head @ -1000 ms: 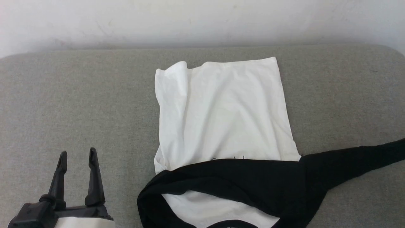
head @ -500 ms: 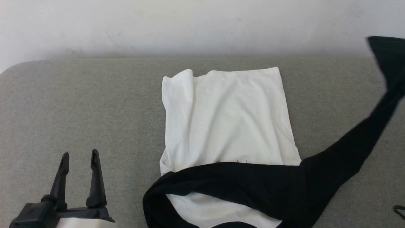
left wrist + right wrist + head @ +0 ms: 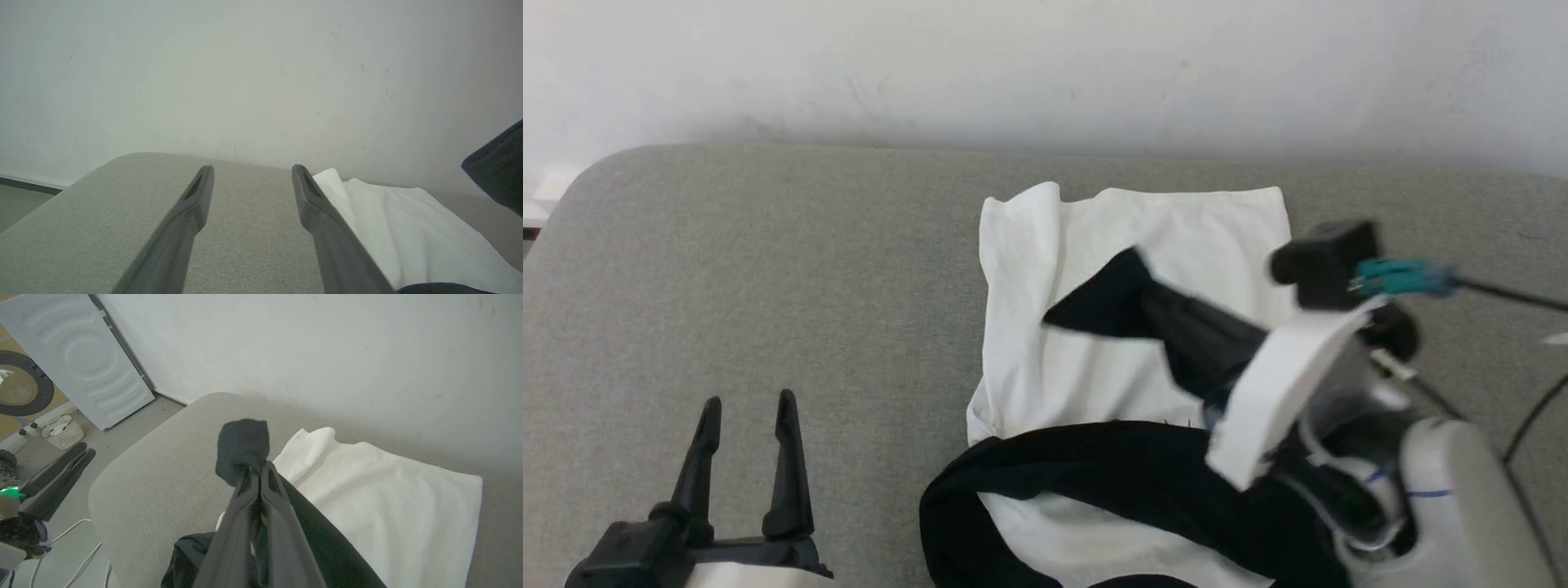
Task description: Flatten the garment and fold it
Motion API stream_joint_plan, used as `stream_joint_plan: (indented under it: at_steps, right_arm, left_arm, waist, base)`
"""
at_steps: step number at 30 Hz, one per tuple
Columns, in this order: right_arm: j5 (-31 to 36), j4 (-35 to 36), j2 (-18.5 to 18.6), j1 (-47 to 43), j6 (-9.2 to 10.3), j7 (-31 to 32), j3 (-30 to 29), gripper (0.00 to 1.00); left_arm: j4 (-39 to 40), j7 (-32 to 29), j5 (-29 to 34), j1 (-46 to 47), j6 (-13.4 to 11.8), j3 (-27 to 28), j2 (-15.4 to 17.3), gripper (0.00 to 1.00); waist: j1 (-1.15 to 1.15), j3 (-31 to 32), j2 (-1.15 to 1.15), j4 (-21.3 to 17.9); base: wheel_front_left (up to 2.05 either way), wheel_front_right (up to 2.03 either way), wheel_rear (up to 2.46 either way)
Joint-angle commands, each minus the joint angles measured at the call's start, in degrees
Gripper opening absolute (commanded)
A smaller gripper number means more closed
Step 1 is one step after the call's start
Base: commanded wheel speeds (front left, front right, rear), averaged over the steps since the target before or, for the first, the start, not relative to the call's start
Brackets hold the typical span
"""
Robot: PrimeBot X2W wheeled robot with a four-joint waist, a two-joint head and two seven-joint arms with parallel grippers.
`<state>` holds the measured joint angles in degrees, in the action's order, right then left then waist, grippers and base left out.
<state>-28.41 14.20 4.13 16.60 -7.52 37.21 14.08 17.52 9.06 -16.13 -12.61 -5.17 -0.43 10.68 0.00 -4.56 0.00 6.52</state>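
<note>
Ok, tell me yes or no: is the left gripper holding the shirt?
No, the left gripper stands open above the grey cushion with nothing between its fingers; the garment lies off to one side.

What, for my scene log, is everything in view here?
T-shirt: one, white with black sleeves, middle of the cushion.
Cushion: one, grey, under the T-shirt.
Wall: one, whitish, behind the cushion.
Washing machine: one, white, on the floor beyond the cushion.
Basket: one, white, beside the washing machine.
Left end effector: one, black, open, over bare cushion.
Right end effector: one, black, shut on a black sleeve above the T-shirt.
</note>
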Motion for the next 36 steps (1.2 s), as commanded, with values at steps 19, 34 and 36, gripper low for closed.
stream_joint_plan:
  at_steps: [19, 34, 36]
  right_arm:
    - [-3.4, -39.0, -1.2, 3.0, 0.03, -18.9, 24.2, 0.00]
    - [-3.3, -36.1, -0.3, 7.1, 0.03, -28.5, 11.2, 1.00]
    - [-1.7, -34.3, 0.2, 6.0, 0.03, -29.2, 8.2, 1.00]
  left_arm:
    - [-4.2, 0.5, 0.0, 4.9, 1.0, -4.4, -0.9, 1.00]
    - [-3.0, 0.8, -0.3, 4.0, 0.3, -4.1, -0.2, 1.00]
    - [-2.9, 0.8, -0.3, 3.9, 0.2, -4.1, -0.2, 1.00]
  waist:
    - [0.00, -2.7, 0.00, 6.1]
    - [0.00, -1.3, 0.00, 0.7]
    - [0.00, -1.3, 0.00, 0.2]
  base:
    - [0.00, 0.00, 0.00]
    - [0.00, 0.00, 0.00]
    - [0.00, 0.00, 0.00]
